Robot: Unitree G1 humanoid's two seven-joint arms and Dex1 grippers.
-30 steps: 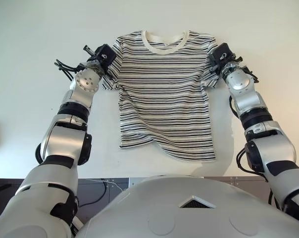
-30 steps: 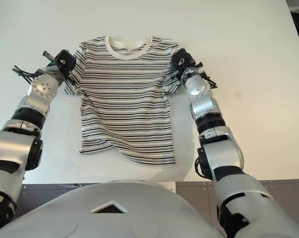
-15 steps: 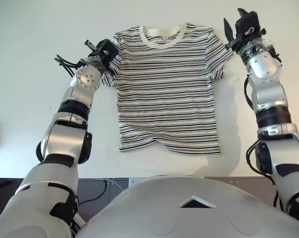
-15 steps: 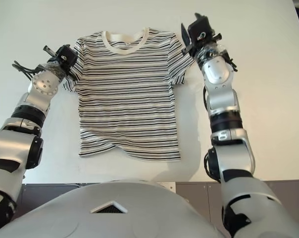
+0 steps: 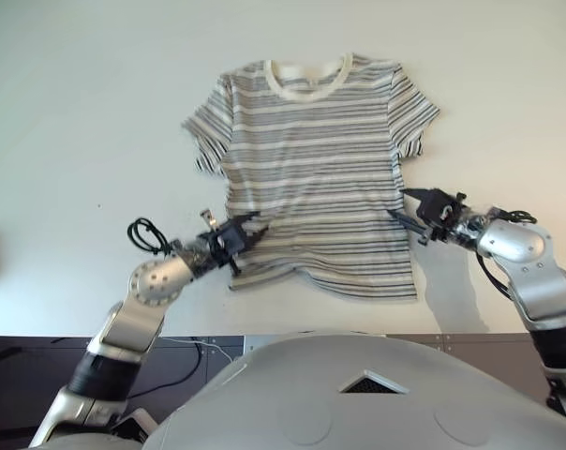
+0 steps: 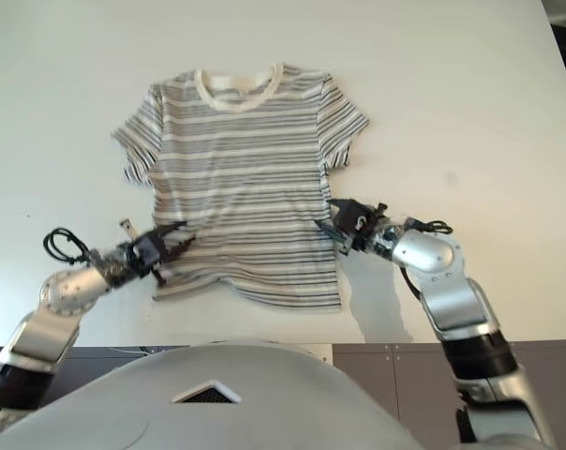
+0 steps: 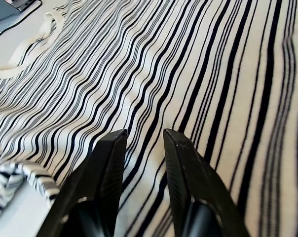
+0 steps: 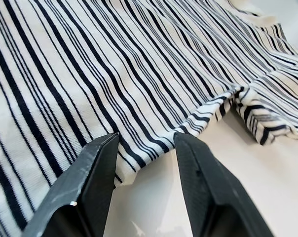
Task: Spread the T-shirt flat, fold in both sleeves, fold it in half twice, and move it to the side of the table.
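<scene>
T-shirt (image 5: pixel 311 169) lies spread on the white table (image 5: pixel 77 112), centred between both arms. Nearest the robot, the hem (image 5: pixel 292 274) is rippled and skewed, not straight. The left gripper (image 5: pixel 248 231) sits at the lower left side edge, fingers slightly parted over the cloth. The right gripper (image 5: pixel 402 206) sits at the lower right side edge, fingers parted astride it. Neither grips yet.

Risk: a pinch that takes one layer only, or unequal pulls, would likely drag the body askew and deepen the hem ripple.

Farther out, the left sleeve (image 5: pixel 203 141) and right sleeve (image 5: pixel 414 108) lie open. The long axis runs near to far, and the collar (image 5: pixel 306 80) points away from the robot.
</scene>
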